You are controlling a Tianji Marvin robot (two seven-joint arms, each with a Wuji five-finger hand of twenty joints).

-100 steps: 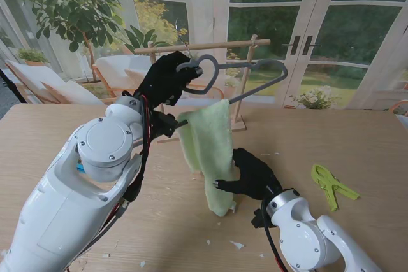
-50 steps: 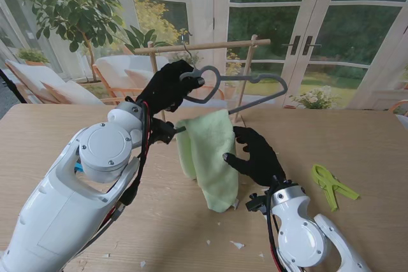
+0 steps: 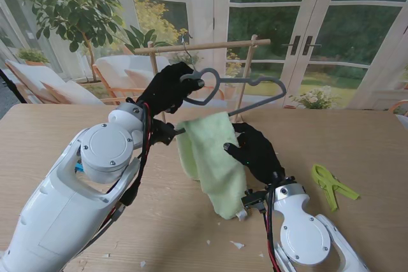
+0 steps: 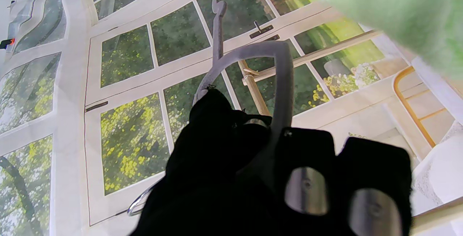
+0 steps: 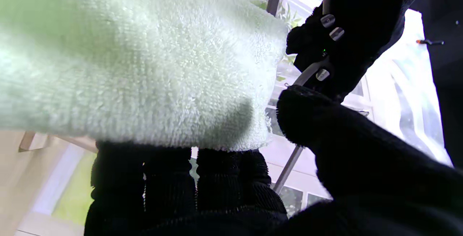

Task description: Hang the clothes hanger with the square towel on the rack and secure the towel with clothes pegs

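Gripping the grey clothes hanger (image 3: 220, 87) near its heart-shaped neck, the left hand (image 3: 167, 87) has its black-gloved fingers (image 4: 307, 178) wrapped tight around the frame, holding it raised in front of the wooden rack (image 3: 204, 47), hook up close to the top bar but not visibly over it. That left arm rises from the bottom left corner, elbow bent, wrist lifted high. Over on the right, the right hand (image 3: 256, 151) stands upright, fingers (image 5: 231, 178) pressed against the far face of the green square towel (image 3: 213, 157); the thumb sits beside the cloth edge, and I cannot tell if it truly pinches. The towel drapes over the hanger's lower bar, hanging down toward the table (image 3: 357, 138). Compared with 0.5 seconds ago, the right hand has climbed a touch and pushed the towel's lower end toward me and rightward. 1 green clothes peg (image 3: 331, 184) lies on the table to the right, well apart from both hands.
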